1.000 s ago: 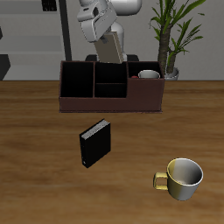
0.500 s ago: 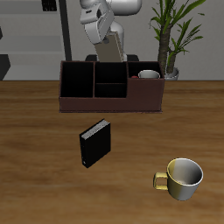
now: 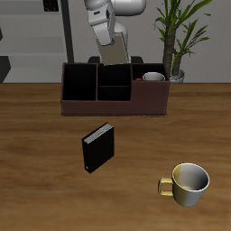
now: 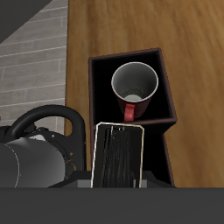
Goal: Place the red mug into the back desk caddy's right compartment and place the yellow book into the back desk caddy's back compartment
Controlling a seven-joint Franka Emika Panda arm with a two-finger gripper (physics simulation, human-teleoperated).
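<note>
Wrist view shows the yellow book (image 4: pixel 118 155) hanging upright from fingers (image 3: pixel 112 60) closed on it, above the back desk caddy (image 3: pixel 115 106), edge-down to slip into the back compartment (image 3: pixel 114 73). Beside them, the red mug (image 4: pixel 135 88) already sits in the right compartment (image 4: pixel 105 74).

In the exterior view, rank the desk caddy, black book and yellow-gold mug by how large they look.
1. The back desk caddy, clearly the largest.
2-3. The black book and the yellow-gold mug look alike in size; the mug is nearer the camera, so I won't rank them.
</note>
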